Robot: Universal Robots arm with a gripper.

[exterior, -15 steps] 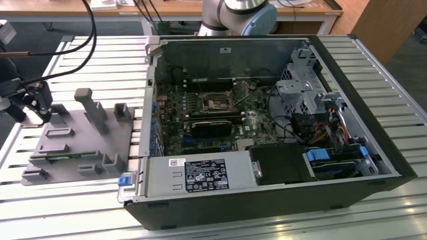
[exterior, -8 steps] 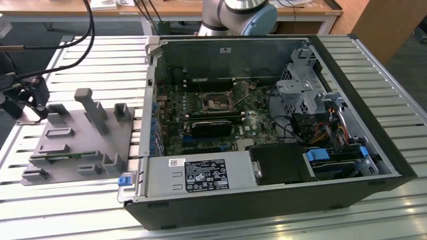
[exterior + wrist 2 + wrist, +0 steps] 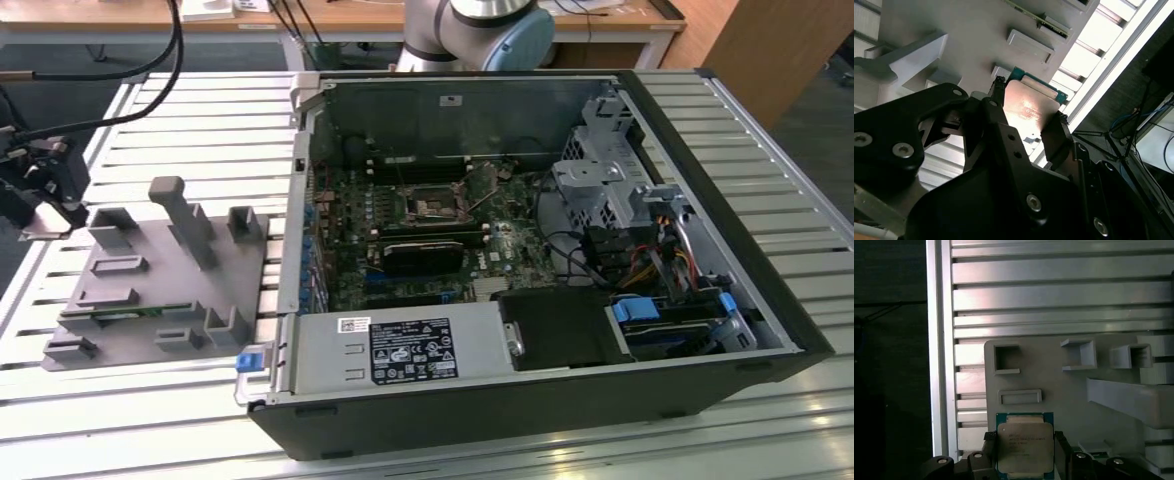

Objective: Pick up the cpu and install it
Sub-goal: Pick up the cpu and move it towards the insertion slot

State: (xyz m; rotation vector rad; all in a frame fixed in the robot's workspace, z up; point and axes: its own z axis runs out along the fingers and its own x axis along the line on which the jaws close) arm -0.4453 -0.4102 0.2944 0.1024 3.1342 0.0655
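1. Posts point(image 3: 180, 215) bristle across the fixture plate point(image 3: 127, 300), no low path over its middle
2. Gripper point(image 3: 1024, 440) near the plate's edge, clamped on the cpu point(image 3: 1025, 452); free room over the slatted table point(image 3: 1054, 295) beside it
3. Computer case point(image 3: 534, 420) open on top, its wall point(image 3: 304, 200) standing between plate and motherboard point(image 3: 360, 215)

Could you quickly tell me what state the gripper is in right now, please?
Gripper: fingers closed on the cpu, one on each of two opposite edges.
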